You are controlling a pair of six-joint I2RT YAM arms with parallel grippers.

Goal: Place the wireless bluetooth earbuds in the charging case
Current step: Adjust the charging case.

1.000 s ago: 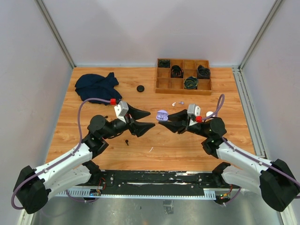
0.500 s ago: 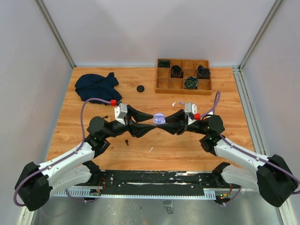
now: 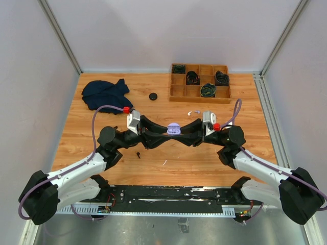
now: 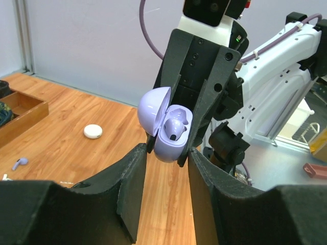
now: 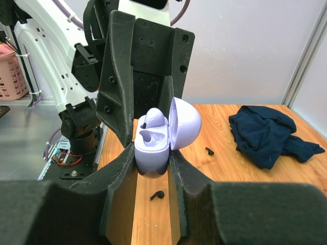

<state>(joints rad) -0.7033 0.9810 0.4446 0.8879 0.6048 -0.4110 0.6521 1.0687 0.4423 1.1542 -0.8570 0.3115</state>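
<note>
Gripping open purple case w/ earbud inside: R claw.

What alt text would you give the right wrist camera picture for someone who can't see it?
A pale purple charging case, lid open with one earbud seated inside, is pinched in the right hand while the left hand flanks it from opposite. Below lie a black earbud on the wooden table and a dark blue cloth.

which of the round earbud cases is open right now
The pale purple charging case in the right gripper: lid flipped back. The white case and black case lie shut on the table.
</note>
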